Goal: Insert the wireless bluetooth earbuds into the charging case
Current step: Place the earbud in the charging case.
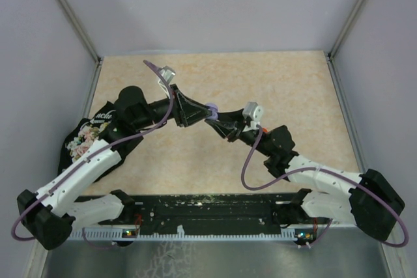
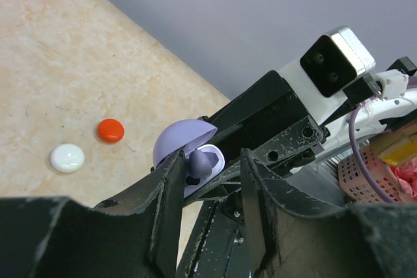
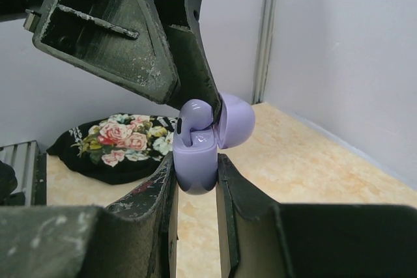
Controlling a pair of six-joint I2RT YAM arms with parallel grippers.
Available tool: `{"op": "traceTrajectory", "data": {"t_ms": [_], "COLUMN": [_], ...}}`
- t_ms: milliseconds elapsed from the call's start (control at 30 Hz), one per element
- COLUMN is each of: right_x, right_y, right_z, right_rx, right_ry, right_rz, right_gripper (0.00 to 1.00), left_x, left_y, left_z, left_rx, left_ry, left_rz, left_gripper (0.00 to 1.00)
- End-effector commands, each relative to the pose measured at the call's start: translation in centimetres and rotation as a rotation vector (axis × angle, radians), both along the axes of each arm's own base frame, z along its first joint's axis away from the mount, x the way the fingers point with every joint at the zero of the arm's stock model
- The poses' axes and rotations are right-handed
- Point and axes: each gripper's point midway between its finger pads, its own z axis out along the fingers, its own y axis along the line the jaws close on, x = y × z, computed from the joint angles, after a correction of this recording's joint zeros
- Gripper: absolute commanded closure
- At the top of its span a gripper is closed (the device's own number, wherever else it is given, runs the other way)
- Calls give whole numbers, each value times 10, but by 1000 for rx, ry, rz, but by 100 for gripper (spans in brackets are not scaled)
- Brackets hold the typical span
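Observation:
My right gripper [image 3: 195,163] is shut on a lilac charging case [image 3: 194,175], holding it upright above the table with its lid [image 3: 236,119] swung open. A lilac earbud [image 3: 194,115] sits in the case's top, its stem down in the socket. My left gripper [image 2: 212,158] reaches in from the side with its jaws apart. One finger [image 2: 171,180] touches the earbud [image 2: 199,163]; the other stands clear of it. In the top view both grippers meet at the case [image 1: 212,107] over the table's middle. A small red rounded piece [image 2: 110,130] and a white one [image 2: 67,158] lie on the table.
A black floral pouch [image 1: 88,136] lies at the table's left edge, also in the right wrist view [image 3: 117,141]. A pink basket [image 2: 371,172] stands beyond the right arm. Grey walls close in the table at the back and sides.

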Motion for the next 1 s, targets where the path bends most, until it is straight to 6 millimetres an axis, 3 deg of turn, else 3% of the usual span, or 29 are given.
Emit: {"op": "traceTrajectory", "data": {"t_ms": [0,667,967], "right_x": [-7,-3,-15], "right_y": [-4,7,17], "right_z": [39,24,28], "right_rx": [55,-32,-31], "right_ry": [-105,-64,-53], "right_rz": [-6,18,110], "right_gripper": [100,100,100], "left_x": [5,-8,-14], "left_y": [2,-8,-10], "left_z": [6,6,6], "left_rx": [51,136,167], "left_ry": [-25,-136,-205], "left_rz": [23,-128,-196], "left_gripper": [55,60,58]}}
